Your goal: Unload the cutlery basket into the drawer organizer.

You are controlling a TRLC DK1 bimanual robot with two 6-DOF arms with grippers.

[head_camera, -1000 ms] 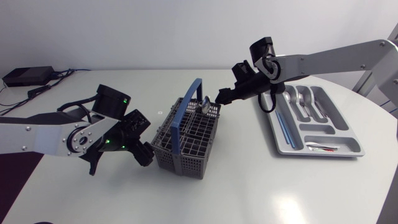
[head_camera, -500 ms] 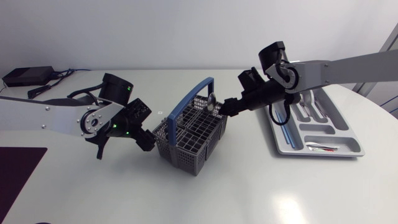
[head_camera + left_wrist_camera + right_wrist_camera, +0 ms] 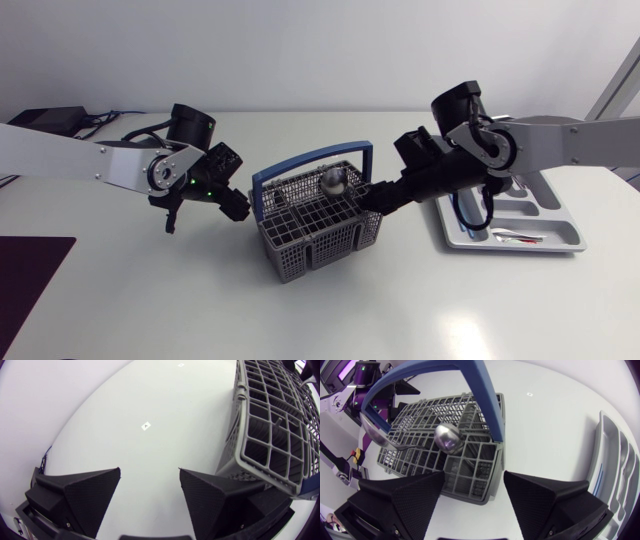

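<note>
Centrally on the white table (image 3: 150,300) sits a grey mesh cutlery basket (image 3: 315,225) with a blue handle (image 3: 300,170) arching over it. Two spoons lean inside, their rounded bowls up near the handle.

From the left, the left gripper (image 3: 236,206) rests low just beside the basket's left wall. Its wrist view shows the fingers (image 3: 85,495) spread wide with only bare table between them, and the basket's mesh wall against the outer side of one finger.

From the right, the right gripper (image 3: 371,199) sits at the basket's right rim. Its wrist view shows broad fingers (image 3: 547,495) set wide apart, holding nothing, with a basket corner just ahead of the gap.

To the right lies the grey drawer organizer (image 3: 520,240), partly hidden behind the right arm and well apart from the basket.
</note>
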